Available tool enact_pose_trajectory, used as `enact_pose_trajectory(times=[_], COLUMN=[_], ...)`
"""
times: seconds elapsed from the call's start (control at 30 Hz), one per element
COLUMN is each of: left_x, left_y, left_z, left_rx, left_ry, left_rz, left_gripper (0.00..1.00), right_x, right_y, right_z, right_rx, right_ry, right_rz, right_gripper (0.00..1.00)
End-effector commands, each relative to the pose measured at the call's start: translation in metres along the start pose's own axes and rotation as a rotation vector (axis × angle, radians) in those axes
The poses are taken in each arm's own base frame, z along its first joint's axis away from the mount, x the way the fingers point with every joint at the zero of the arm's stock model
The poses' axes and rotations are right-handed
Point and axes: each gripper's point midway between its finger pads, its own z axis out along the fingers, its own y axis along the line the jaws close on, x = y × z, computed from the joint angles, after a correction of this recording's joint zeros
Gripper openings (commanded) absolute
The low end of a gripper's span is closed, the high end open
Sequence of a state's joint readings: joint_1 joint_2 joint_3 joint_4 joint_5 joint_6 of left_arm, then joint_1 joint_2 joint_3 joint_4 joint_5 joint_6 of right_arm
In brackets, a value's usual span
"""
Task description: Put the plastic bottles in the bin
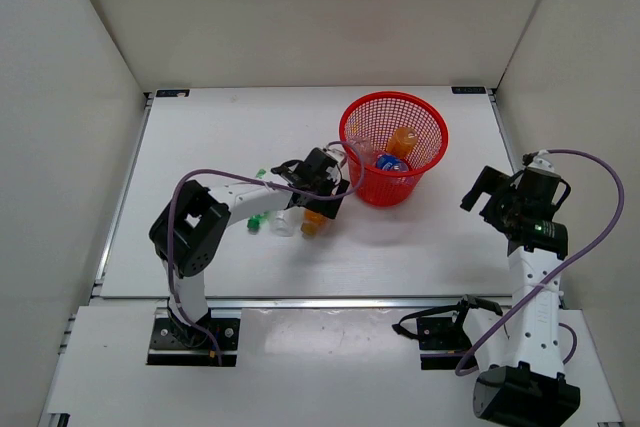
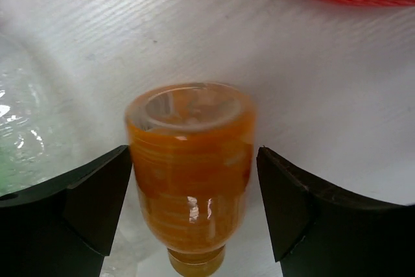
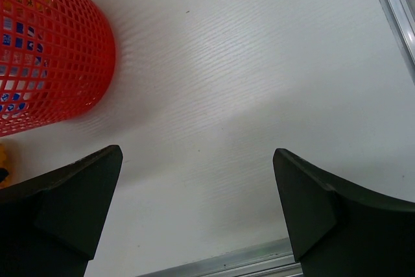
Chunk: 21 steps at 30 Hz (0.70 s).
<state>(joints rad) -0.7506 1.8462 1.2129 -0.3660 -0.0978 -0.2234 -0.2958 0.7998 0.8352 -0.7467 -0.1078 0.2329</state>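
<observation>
Left claw [image 2: 194, 192]: spread, one finger on each side of the orange bottle [image 2: 189, 173], not pinching it as far as you can see.
Bottle: lies on its side on the tabletop [image 1: 220, 137], between your fingers, cap toward the palm and base pointing away.
Grip: the bottle sits well centred, with a sliver of daylight on the right finger. Press the fingers together evenly on the wide body, not the neck. The wall is round and slick, so it will likely squirt forward if you squeeze near the base.
Lift: raise it straight up before you turn, so the cap end does not drag.
Left of the claw: the clear bottle [image 1: 284, 222] lies just beside your left finger, and the green bottle [image 1: 257, 219] lies beyond it. Don't sweep that way or you will roll them.
Ahead and right of the claw: the bin [image 1: 390, 187] is near, with three bottles already in it. Its rim stands well above the fingers, so clear it in height first, then let go over the middle.
Open room: bare tabletop ahead and behind the claw, and side walls well apart from it.
Right claw [image 3: 198, 160]: spread and empty over bare tabletop, with the bin off to its left. It is out of your path.
</observation>
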Motion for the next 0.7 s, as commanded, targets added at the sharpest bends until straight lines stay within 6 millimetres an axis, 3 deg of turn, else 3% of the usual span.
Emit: enact_pose_trajectory(times=[0.0,0.03,0.1,0.17,0.3,0.33,0.4,0.47,0.5,0.57,0.6,0.67], left_x=[-0.004,0.003,-0.006,-0.019,-0.063,-0.083,-0.109,-0.149,-0.157,-0.196,-0.210,-0.233], left_y=[-0.012,-0.013,-0.014,-0.013,0.001,0.007,0.018,0.023,0.020,0.004,-0.009,-0.034], left_z=[-0.008,-0.008,-0.024,-0.046,-0.125,-0.153,-0.189,-0.231,-0.238,-0.267,-0.270,-0.254], left_rx=[0.026,0.028,0.046,0.048,0.027,0.030,0.017,0.031,0.042,0.087,0.110,0.160], left_ry=[-0.020,-0.006,-0.030,-0.068,-0.252,-0.340,-0.449,-0.595,-0.620,-0.729,-0.747,-0.755], left_rz=[0.018,0.022,-0.017,-0.051,-0.108,-0.132,-0.159,-0.181,-0.163,-0.142,-0.118,-0.077], left_gripper=[0.86,0.83,0.70,0.64,0.65,0.69,0.70,0.71,0.72,0.71,0.72,0.74], right_x=[-0.007,-0.004,0.001,0.013,0.033,0.032,0.042,0.042,0.042,0.043,0.044,0.040], right_y=[-0.001,-0.002,-0.006,-0.010,-0.008,-0.004,0.000,0.006,0.011,0.019,0.023,0.025], right_z=[-0.005,-0.005,-0.003,0.000,0.009,0.010,0.016,0.019,0.019,0.023,0.022,0.022], right_rx=[0.011,0.017,0.035,0.051,0.024,0.002,-0.018,-0.032,-0.053,-0.085,-0.099,-0.098], right_ry=[-0.051,-0.048,-0.055,-0.028,0.027,0.018,0.035,0.041,0.036,0.045,0.043,0.032], right_rz=[0.026,0.038,0.055,0.074,0.094,0.094,0.090,0.091,0.076,0.066,0.050,0.036], right_gripper=[1.00,0.99,1.00,0.99,0.99,0.99,0.99,1.00,0.99,0.99,0.99,0.99])
